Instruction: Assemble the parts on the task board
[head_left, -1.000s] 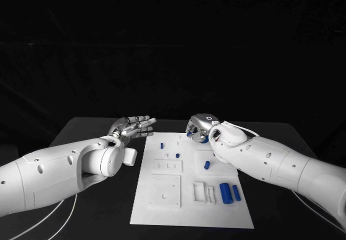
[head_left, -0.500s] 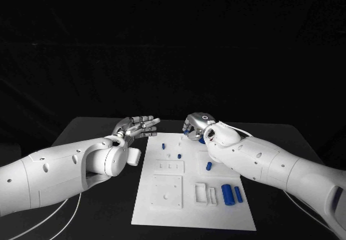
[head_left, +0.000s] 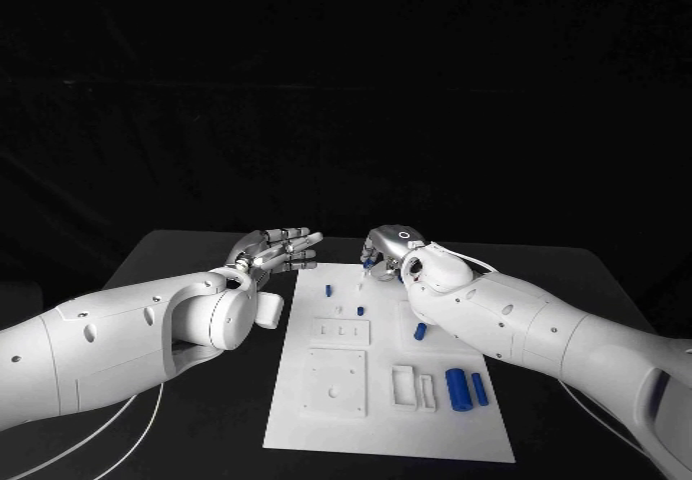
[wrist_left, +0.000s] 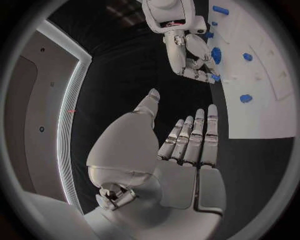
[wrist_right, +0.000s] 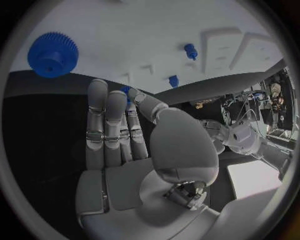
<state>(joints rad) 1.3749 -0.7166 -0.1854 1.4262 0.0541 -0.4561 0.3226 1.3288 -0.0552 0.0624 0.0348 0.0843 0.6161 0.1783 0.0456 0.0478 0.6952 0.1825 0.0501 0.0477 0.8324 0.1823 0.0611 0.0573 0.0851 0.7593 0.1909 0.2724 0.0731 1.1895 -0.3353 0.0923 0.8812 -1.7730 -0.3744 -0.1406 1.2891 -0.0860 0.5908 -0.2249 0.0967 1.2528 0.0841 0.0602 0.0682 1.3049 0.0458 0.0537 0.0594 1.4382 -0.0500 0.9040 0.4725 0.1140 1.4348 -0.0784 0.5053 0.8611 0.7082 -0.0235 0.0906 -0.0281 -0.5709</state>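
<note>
The white task board (head_left: 335, 420) lies in the middle of the black table. On it are small blue pegs (head_left: 329, 291), a short blue piece (head_left: 420, 331) and two blue cylinders (head_left: 462, 388). A blue gear (wrist_right: 53, 54) lies flat by the board's far edge, also seen as the gear (wrist_left: 217, 54) beside my right hand's fingers. My right hand (head_left: 387, 250) hovers over that far edge, thumb and a finger pinching a small blue part (wrist_right: 127, 90). My left hand (head_left: 274, 250) is off the board's far left corner, fingers straight and apart, holding nothing.
Raised white blocks (head_left: 408, 385) and a square plate with holes (head_left: 335, 380) stand on the board's near half. Bare black table lies on both sides of the board. My left forearm (head_left: 130, 330) crosses the table to the board's left.
My right hand has shifted a little to the left along the board's far edge. The left hand has hardly moved.
</note>
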